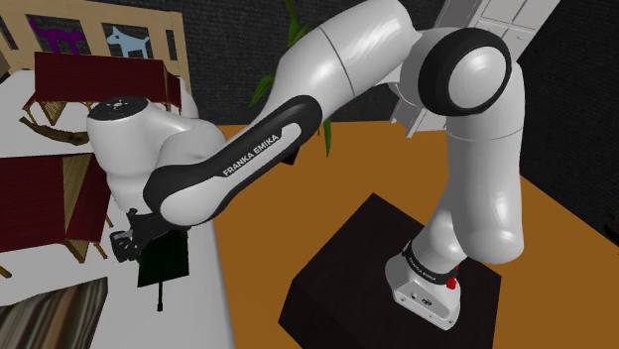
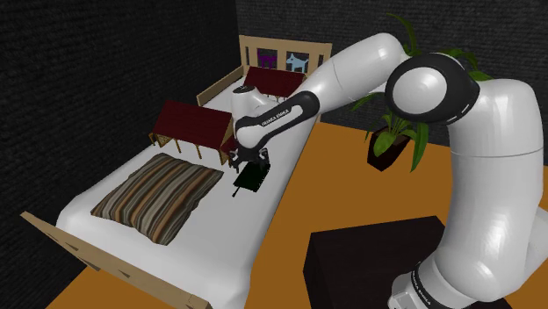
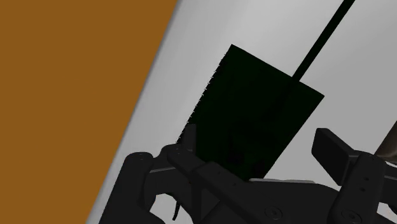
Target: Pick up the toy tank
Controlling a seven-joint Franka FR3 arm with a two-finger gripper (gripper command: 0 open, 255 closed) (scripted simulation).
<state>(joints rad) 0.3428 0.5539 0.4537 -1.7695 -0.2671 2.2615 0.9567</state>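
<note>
Sitting near the edge of the bed (image 2: 219,230), the tank (image 3: 254,108) is seen between wide-open fingers (image 3: 334,149) — not held. If the gripper (image 3: 257,143) is shut off-centre, the tank could be pushed off — onto the floor (image 3: 63,95).

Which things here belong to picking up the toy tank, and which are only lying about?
For the job:
- dark toy tank, on the white bed
- pincer, open, close above it

Lying about:
- striped pillow
- dark red tables on the bed
- potted plant on the floor
</note>
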